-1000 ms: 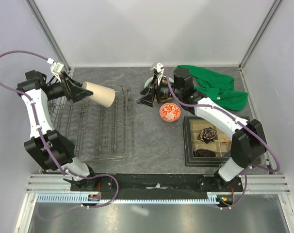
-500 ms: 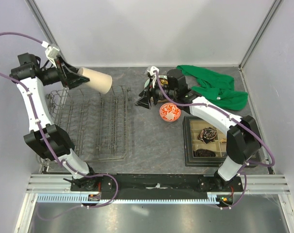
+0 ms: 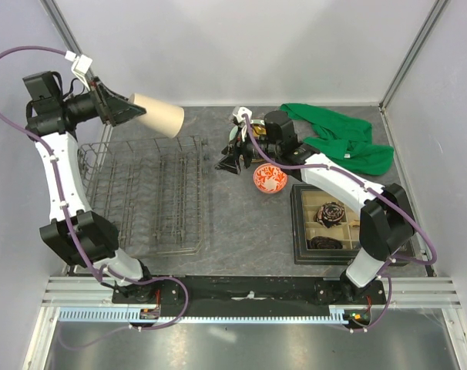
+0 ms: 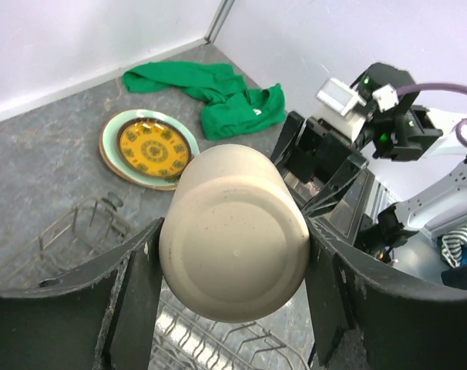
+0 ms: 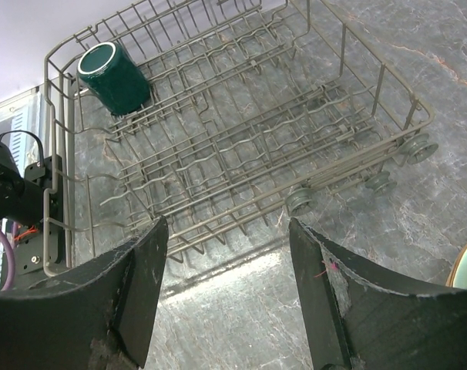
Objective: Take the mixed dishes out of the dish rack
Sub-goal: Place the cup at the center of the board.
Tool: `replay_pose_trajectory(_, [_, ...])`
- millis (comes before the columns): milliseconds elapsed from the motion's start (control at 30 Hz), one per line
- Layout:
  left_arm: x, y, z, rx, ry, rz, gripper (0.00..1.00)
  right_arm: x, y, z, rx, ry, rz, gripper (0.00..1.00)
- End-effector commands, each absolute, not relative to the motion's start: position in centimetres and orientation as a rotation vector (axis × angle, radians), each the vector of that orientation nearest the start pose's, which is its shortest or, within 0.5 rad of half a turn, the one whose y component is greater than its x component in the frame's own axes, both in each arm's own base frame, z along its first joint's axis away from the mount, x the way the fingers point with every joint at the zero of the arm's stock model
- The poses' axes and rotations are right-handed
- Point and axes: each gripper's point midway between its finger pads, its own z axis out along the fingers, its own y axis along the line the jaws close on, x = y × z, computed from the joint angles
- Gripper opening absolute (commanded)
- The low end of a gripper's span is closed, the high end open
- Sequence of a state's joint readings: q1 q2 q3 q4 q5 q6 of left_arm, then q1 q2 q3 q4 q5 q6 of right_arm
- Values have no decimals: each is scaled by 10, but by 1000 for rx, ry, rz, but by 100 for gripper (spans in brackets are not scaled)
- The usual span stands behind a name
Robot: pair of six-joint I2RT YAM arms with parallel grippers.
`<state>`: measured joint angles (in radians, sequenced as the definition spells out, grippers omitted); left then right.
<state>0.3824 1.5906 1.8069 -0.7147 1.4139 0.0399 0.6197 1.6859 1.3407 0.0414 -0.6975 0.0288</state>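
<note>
Grey mottled table [image 3: 233,223] inside white walls. Up on the left, gripping the plain beige cup [image 3: 159,116] sideways between the left fingers [image 4: 133,301], raised clear of the dish rack [image 3: 152,193] near its far edge. Hovering with the right fingers [image 5: 133,285] spread and empty, just beside the rack. Down in one rack corner, the dark green mug [image 5: 114,77]. Out on the table: yellow-gold patterned plate [image 4: 147,148] atop the pale green plate [image 4: 109,150], red-and-white patterned bowl [image 3: 270,179] near the black tray [image 3: 294,223].
</note>
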Motion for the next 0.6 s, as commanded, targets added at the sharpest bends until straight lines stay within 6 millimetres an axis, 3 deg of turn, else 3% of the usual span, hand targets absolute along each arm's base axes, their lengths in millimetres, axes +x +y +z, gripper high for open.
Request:
replay_pose_trajectory(0, [361, -60, 436, 543, 1647, -1164, 2, 338, 378, 273, -1025, 1570, 1045, 72])
replay_pose_trajectory(133, [361, -75, 441, 547, 1624, -1223, 1, 350, 375, 282, -979, 1559, 988, 72])
replay_pose_trajectory(200, [357, -82, 433, 441, 1675, -1350, 2, 357, 373, 289, -946, 1555, 948, 72])
replay_pose_trajectory(233, [358, -84, 439, 508, 1613, -1308, 2, 361, 371, 290, -931, 1551, 930, 72])
replay_pose_trajectory(267, [359, -86, 430, 478, 1631, -1348, 2, 362, 370, 293, -920, 1546, 919, 71])
replay_pose_trajectory(567, [357, -112, 408, 366, 1649, -1574, 2, 375, 351, 319, -783, 1503, 808, 70])
